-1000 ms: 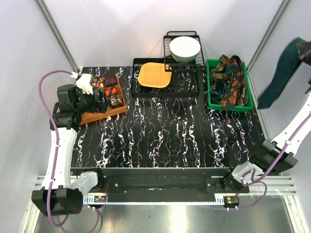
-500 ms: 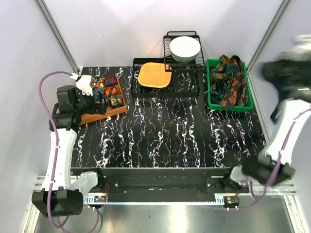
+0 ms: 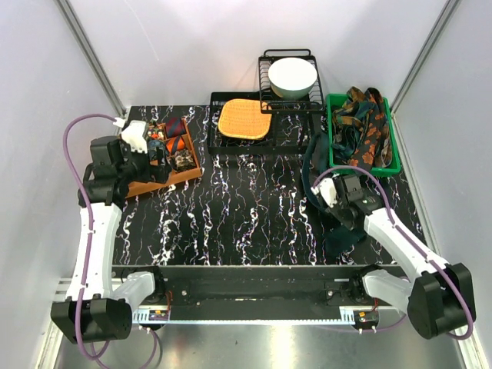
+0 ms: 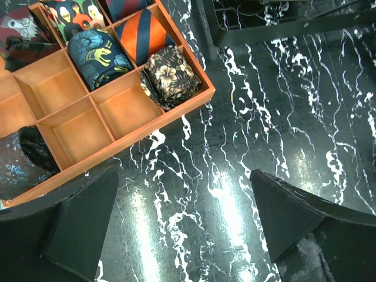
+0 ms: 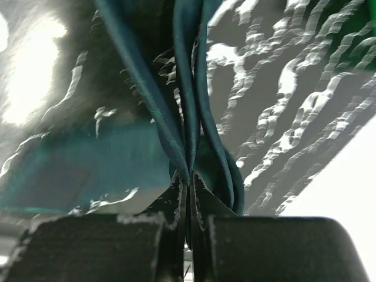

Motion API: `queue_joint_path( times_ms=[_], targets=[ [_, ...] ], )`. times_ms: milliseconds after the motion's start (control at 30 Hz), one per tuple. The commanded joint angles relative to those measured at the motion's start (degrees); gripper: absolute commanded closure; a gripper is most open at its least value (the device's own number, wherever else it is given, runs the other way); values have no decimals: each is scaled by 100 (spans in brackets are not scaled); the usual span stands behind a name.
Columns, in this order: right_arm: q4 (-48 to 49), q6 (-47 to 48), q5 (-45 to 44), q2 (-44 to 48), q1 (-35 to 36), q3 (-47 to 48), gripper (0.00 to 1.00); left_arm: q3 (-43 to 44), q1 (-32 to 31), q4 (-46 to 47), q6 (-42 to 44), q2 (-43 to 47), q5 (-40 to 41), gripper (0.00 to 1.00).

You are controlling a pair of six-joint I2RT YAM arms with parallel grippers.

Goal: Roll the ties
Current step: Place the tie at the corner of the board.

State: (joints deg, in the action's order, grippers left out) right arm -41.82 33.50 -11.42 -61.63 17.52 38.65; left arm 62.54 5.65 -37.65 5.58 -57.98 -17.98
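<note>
Teal cloth is pinched flat between the closed fingers [image 5: 171, 207] of the right gripper [image 5: 188, 185], the plain dark teal tie [image 3: 337, 240] draping onto the marbled table [image 3: 246, 215] just beside the green bin [image 3: 365, 171] of loose ties [image 3: 367, 134]. The left gripper [image 4: 183, 218] gapes wide, empty, just near of the wooden tray [image 4: 147, 126] of rolled ties [image 4: 97, 56] at far left.

White walls [image 3: 192, 46] enclose a glossy black, white-veined table [image 3: 254, 207] catching bright light.

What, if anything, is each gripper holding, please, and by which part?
The right gripper pinches the dark teal tie partway along its length; the open left gripper holds nothing.
</note>
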Motion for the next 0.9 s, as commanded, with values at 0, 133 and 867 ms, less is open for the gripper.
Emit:
queue_joint_path(
  times_ms=[0,133,867],
  targets=[
    [781,210,-765,-113,15,213,100,-172,24,56,590,-21,-653,1],
    [861,420,-678,124,15,-111,100,-409,-20,3,1181,145,-1251,2],
    [1348,-2277,1044,-1729,-389,3042,20,-453,-178,231,1182,41,-1446,1]
  ],
)
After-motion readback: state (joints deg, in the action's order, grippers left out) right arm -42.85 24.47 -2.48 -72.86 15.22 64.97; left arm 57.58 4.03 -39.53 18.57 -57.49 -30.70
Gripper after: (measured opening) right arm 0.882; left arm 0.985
